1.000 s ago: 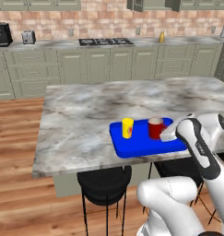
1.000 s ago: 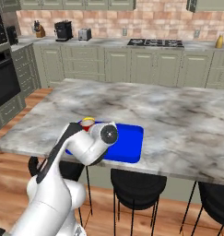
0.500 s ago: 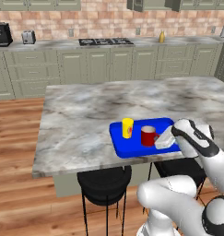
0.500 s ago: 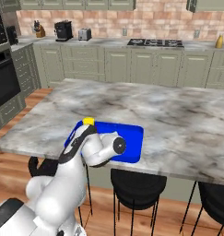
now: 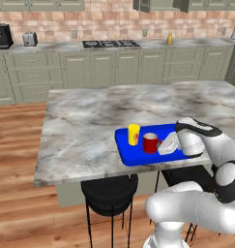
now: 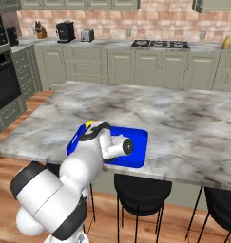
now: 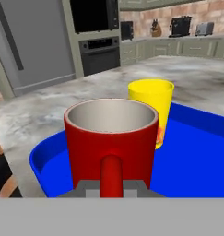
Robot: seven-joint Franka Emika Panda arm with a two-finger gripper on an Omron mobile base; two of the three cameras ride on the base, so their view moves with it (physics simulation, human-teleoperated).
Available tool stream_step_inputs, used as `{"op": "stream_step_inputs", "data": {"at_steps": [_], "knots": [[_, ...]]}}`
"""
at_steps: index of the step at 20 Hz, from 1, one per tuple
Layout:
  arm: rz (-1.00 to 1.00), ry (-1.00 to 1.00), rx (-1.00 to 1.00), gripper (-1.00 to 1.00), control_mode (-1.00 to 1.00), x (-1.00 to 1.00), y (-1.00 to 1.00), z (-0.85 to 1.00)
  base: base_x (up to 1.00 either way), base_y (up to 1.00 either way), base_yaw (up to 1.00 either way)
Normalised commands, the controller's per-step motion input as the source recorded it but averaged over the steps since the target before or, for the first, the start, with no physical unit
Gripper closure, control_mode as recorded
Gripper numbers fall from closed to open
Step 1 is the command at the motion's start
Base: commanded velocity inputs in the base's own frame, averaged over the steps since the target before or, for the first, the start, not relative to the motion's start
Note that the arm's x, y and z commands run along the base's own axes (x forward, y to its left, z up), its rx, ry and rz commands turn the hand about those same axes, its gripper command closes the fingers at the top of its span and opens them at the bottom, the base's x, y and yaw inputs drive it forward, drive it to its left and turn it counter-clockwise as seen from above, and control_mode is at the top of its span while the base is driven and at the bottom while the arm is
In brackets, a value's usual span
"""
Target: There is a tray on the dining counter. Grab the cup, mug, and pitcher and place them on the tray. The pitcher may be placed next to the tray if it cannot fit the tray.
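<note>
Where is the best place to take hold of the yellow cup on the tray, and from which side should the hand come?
The yellow cup stands upright with no handle, so grip across its straight wall near the middle. Come from above or from the side away from the red mug, which stands close beside it on the blue tray.

Home kitchen: gas stove [image 5: 110, 43], wall oven [image 7: 100, 55], marbled island [image 5: 90, 126].

The tray [image 5: 138, 156] is bright blue. The mug [image 5: 150, 143] is red outside and pale grey inside. The cup [image 5: 133, 134] is yellow with a red-orange mark on its side. The bench [image 5: 90, 131] is grey and white, swirly like marble. The stools [image 5: 109, 191] are black. The floor [image 5: 22, 208] is brown wood. The wall [image 5: 109, 31] has reddish bricks. The cupboards [image 5: 99, 70] are grey-green.
</note>
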Motion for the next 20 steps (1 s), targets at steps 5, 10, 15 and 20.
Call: {"op": "stream_step_inputs", "data": {"at_steps": [5, 10, 15, 20], "knots": [[0.0, 0.0, 0.0, 1.0, -1.0, 0.26, 0.02, -0.18, 0.0, 0.0, 0.0], [0.02, 0.0, -0.01, 1.0, -1.0, 0.21, 0.26, -0.15, 0.0, 0.0, 0.0], [0.02, 0.0, -0.01, 1.0, -1.0, 0.21, 0.18, -0.1, 0.0, 0.0, 0.0], [0.03, 0.0, 0.0, 1.0, -1.0, 0.2, 0.05, -0.22, 0.0, 0.0, 0.0]]}}
